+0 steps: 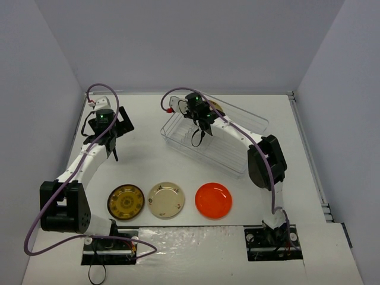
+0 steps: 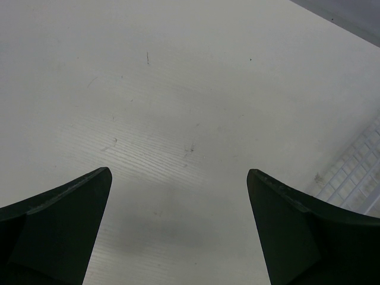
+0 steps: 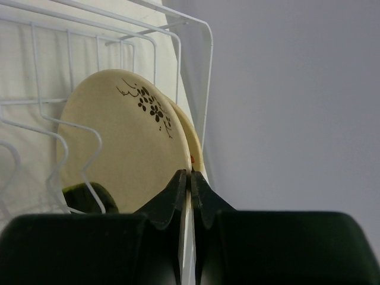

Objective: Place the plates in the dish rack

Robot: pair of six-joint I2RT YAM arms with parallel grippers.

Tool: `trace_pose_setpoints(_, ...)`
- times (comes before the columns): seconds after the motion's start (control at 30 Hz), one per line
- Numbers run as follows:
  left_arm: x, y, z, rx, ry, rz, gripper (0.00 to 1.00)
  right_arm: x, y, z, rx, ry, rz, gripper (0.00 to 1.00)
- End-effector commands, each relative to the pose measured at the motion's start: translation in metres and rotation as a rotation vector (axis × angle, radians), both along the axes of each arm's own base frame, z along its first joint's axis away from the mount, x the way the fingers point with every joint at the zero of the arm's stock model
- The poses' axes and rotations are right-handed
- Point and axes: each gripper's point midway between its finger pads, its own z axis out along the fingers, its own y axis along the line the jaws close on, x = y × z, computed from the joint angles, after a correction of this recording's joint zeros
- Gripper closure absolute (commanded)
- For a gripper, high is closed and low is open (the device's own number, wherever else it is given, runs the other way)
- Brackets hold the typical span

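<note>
The wire dish rack lies at the back middle of the table. My right gripper reaches into its left end. In the right wrist view it is shut on the rim of a cream plate with a dark floral motif, standing upright among the rack's wires. A second cream plate stands right behind it. Three plates lie flat near the front: dark brown with yellow pattern, cream with small motifs, orange-red. My left gripper is open and empty above bare table.
The rack's corner shows at the right edge of the left wrist view. Grey walls enclose the table on the left, back and right. A crinkled shiny sheet lies between the arm bases at the front edge.
</note>
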Motion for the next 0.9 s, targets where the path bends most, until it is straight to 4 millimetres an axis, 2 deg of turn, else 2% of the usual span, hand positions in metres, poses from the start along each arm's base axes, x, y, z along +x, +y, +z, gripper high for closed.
trace_pose_setpoints(0.0, 0.015, 0.003, 0.03, 0.003, -0.09, 0.005, 0.03, 0.003, 0.008, 0.036, 0.13, -0.078, 0.005, 0.93)
trace_pose_setpoints(0.03, 0.015, 0.003, 0.03, 0.002, -0.088, 0.005, 0.03, 0.003, 0.008, 0.035, 0.136, -0.075, 0.001, 0.9)
trace_pose_setpoints(0.13, 0.014, 0.003, 0.03, -0.002, -0.086, 0.006, 0.03, 0.004, 0.006, 0.037, 0.158, -0.078, -0.008, 0.69)
trace_pose_setpoints(0.2, 0.015, 0.003, 0.032, -0.004, -0.086, 0.006, 0.03, 0.004, 0.005, 0.041, 0.179, -0.082, -0.011, 0.61)
trace_pose_setpoints(0.3, 0.01, 0.003, 0.036, -0.007, -0.072, 0.009, 0.03, 0.001, 0.007, 0.062, 0.228, -0.099, 0.002, 0.5)
trace_pose_setpoints(0.37, 0.007, 0.004, 0.043, -0.012, -0.08, 0.016, 0.03, -0.006, 0.01, 0.083, 0.295, -0.105, 0.007, 0.41)
trace_pose_setpoints(0.43, 0.003, 0.004, 0.05, -0.023, -0.092, 0.02, 0.03, -0.015, 0.013, 0.114, 0.393, -0.115, 0.014, 0.34)
trace_pose_setpoints(0.47, -0.001, 0.003, 0.055, -0.027, -0.102, 0.018, 0.03, -0.019, 0.015, 0.123, 0.433, -0.115, 0.031, 0.25)
trace_pose_setpoints(0.53, -0.008, 0.001, 0.062, -0.043, -0.124, 0.015, 0.03, -0.035, 0.016, 0.157, 0.556, -0.149, 0.048, 0.13)
trace_pose_setpoints(0.57, -0.012, 0.001, 0.065, -0.052, -0.136, 0.018, 0.03, -0.039, 0.018, 0.162, 0.638, -0.15, 0.036, 0.04)
trace_pose_setpoints(0.6, -0.018, 0.001, 0.069, -0.059, -0.147, 0.021, 0.03, -0.046, 0.018, 0.174, 0.741, -0.155, 0.02, 0.0)
trace_pose_setpoints(0.67, -0.027, 0.001, 0.073, -0.075, -0.165, 0.029, 0.03, -0.06, 0.018, 0.196, 0.957, -0.148, -0.022, 0.0)
trace_pose_setpoints(0.73, -0.035, 0.0, 0.076, -0.094, -0.175, 0.034, 0.03, -0.075, 0.02, 0.2, 1.113, -0.069, -0.065, 0.0)
trace_pose_setpoints(0.8, -0.045, 0.001, 0.079, -0.103, -0.175, 0.044, 0.03, -0.093, 0.032, 0.186, 1.22, 0.087, -0.09, 0.0)
trace_pose_setpoints(0.83, -0.048, 0.005, 0.078, -0.105, -0.17, 0.069, 0.03, -0.11, 0.042, 0.178, 1.285, 0.211, -0.097, 0.0)
trace_pose_setpoints(0.87, -0.052, 0.008, 0.076, -0.103, -0.16, 0.091, 0.03, -0.112, 0.044, 0.167, 1.314, 0.249, -0.133, 0.0)
